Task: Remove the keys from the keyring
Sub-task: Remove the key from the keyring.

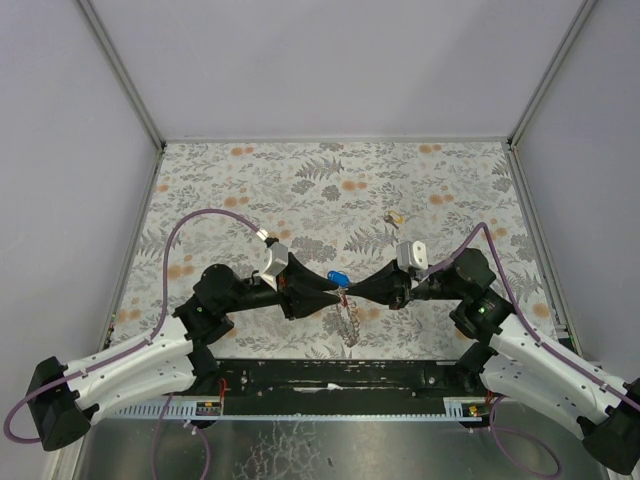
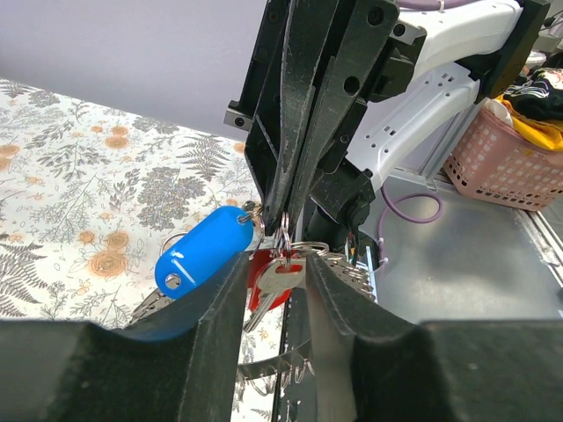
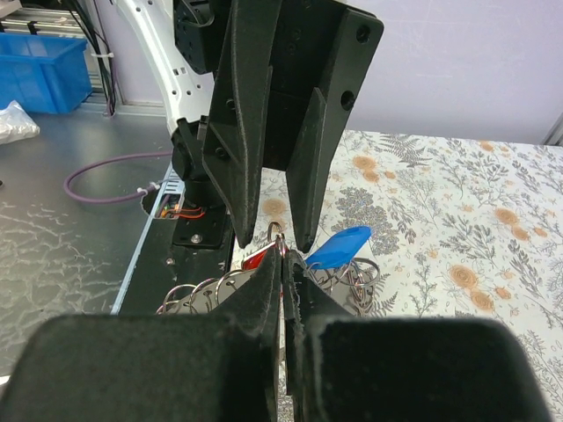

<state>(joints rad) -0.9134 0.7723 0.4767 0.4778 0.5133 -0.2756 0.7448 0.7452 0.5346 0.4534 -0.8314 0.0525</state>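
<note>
Both grippers meet above the near middle of the floral mat. My right gripper (image 1: pixel 349 291) is shut on a small split ring at the top of the bunch (image 3: pixel 282 255). The keyring (image 1: pixel 349 322), a flat grey ring lined with small wire loops, hangs below it (image 2: pixel 264 367) (image 3: pixel 198 299). A blue tag (image 1: pixel 338 279) (image 2: pixel 202 252) (image 3: pixel 341 247), a red tag (image 2: pixel 259 269) and a silver key (image 2: pixel 274 287) hang from the bunch. My left gripper (image 1: pixel 332 289) is open, and its fingers straddle the silver key without closing on it (image 2: pixel 274 264).
A small loose key (image 1: pixel 394 217) lies on the mat behind the grippers. The black base rail (image 1: pixel 330 375) runs along the near edge. A pink basket (image 2: pixel 506 158) and a blue bin (image 3: pixel 44 70) stand off the table.
</note>
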